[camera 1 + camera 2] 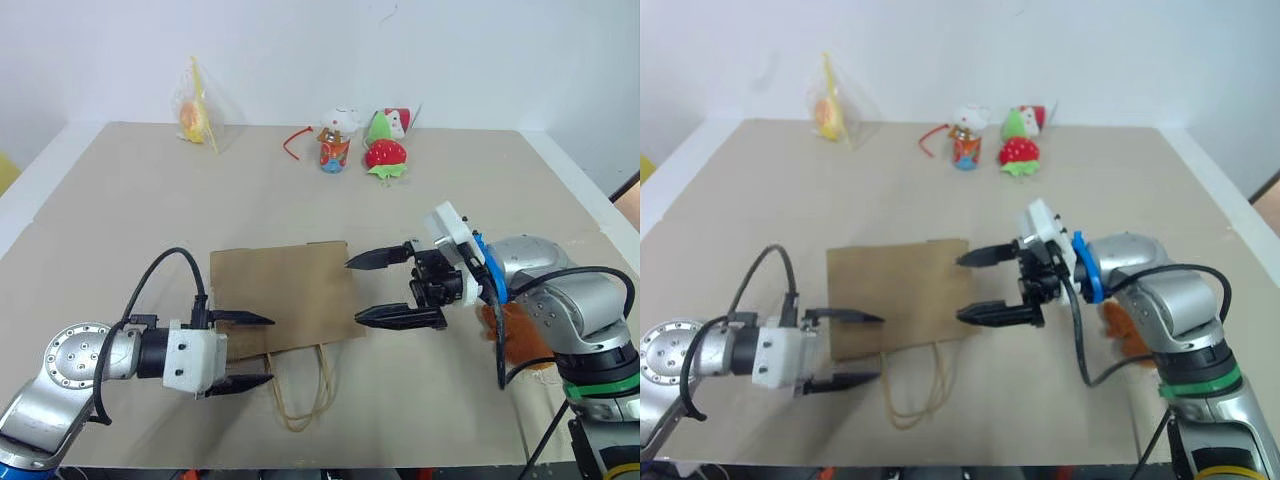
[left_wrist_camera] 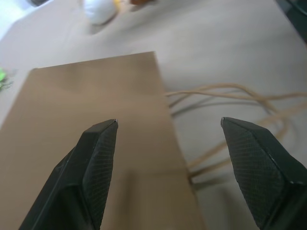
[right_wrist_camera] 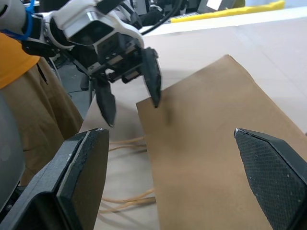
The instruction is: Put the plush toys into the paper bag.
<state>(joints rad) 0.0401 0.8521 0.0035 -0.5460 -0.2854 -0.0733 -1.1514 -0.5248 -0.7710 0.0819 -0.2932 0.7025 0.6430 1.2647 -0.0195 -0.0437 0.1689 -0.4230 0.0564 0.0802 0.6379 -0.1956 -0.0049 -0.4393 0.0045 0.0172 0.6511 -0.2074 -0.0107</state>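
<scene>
You see one paper bag (image 1: 285, 297), two cord handles (image 1: 300, 390), one strawberry plush (image 1: 386, 154), two grippers (image 1: 238, 350) (image 1: 385, 288).

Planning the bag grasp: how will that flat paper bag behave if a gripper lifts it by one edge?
The paper bag lies folded flat on the table, so it probably flexes and droops rather than staying rigid. It looks thin and empty, likely light enough to slide when nudged. Its cord handles lie in loose loops, so they should dangle.
</scene>
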